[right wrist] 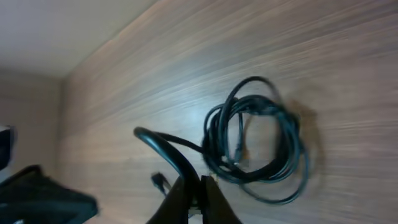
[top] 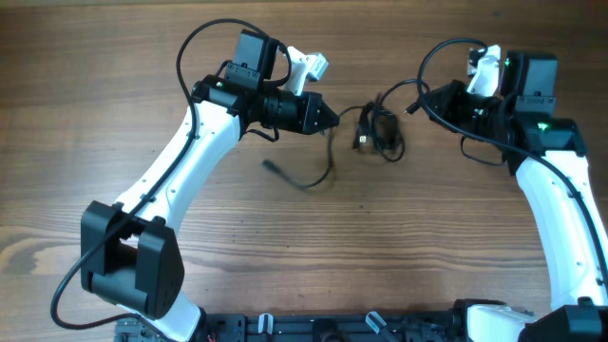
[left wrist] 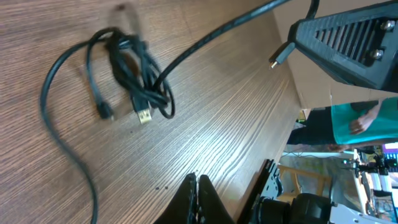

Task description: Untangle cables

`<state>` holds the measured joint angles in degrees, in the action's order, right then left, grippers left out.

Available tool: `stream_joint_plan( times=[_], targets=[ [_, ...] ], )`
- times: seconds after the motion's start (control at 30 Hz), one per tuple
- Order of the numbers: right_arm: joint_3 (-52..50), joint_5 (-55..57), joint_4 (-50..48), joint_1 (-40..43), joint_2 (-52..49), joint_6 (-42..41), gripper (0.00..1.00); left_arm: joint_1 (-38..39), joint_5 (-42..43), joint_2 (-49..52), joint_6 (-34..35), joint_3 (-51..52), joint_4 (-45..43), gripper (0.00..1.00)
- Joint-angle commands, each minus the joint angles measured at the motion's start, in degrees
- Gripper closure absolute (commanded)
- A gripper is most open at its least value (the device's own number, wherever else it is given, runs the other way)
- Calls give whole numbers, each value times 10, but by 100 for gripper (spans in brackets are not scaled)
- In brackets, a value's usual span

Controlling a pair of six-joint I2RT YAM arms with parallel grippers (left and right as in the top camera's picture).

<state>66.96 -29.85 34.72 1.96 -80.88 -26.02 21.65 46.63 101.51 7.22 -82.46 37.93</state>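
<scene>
1. Cables are hanging in one black knot above the table, between my two claws. Their loops are crossing over each other and a gold-tipped plug is poking out of the coil.
2. My right claw is pinching a thick strand that leads out of the knot, with the pads pressed onto it. A small plug is sticking out just beside that claw.
3. My left claw is hovering just beside the knot with its pads pressed together. I cannot tell whether it is gripping anything.
4. A thin strand is trailing away from the knot above the table, and its end is hanging free.
5. I am judging the job as barely begun. A strand or two are reaching out, but the main coil is not separated at all.
6. What is remaining, as I see it, is drawing the held strand clear of the loops and then laying each cable apart.
</scene>
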Motion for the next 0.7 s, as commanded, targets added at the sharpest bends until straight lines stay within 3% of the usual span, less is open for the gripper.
stream_joint_plan(
  times=[0.0,0.1,0.33,0.4,0.43,0.47,0.67],
  targets=[
    [10,48,-1,2,5,0,89,1,-7,-7,10,3,-1,96],
    [10,49,10,2,5,0,89,9,-27,-4,22,3,-2,96],
    [9,131,111,2,-7,-12,88,47,-238,-1,170,3,-15,83],
    [9,135,104,2,-12,-12,76,49,-246,-1,181,3,-28,81],
    [9,124,87,1,-16,-11,64,49,-246,-1,191,3,-35,80],
    [9,118,72,0,-20,-11,61,49,-247,1,196,3,-40,80],
    [9,74,1,-31,-91,-30,57,59,-247,40,293,3,-66,75]
  ],
)
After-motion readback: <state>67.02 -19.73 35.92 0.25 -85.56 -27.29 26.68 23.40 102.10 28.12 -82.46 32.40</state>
